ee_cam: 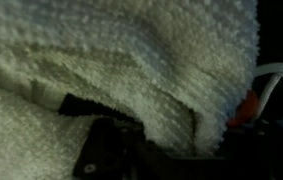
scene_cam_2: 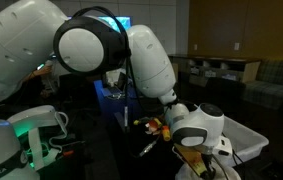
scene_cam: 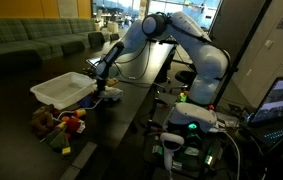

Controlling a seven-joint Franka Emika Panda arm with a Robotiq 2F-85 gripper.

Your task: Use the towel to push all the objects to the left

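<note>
1. A white Franka arm (scene_cam: 166, 35) reaches down over a dark table (scene_cam: 131, 125), with its gripper (scene_cam: 101, 88) low beside a white plastic bin (scene_cam: 56, 92), seen in an exterior view.
2. The wrist view is almost filled by the white, nubbly towel (ee_cam: 121, 60), bunched in folds right against the camera; the towel sits at the gripper itself.
3. The towel hides the jaws, so whether they are clamped on the cloth or spread apart cannot be told.
4. A cluster of small toys (scene_cam: 59, 122) in red, yellow and brown lies on the table just in front of the bin, near the gripper but apart from it.
5. At the right edge of the wrist view, a white cable (ee_cam: 273, 75) curves past an orange object (ee_cam: 245, 108).
6. In an exterior view, the arm's wrist hangs next to the bin (scene_cam_2: 249, 135), with a green couch (scene_cam: 31, 45) in the background of the room.
</note>
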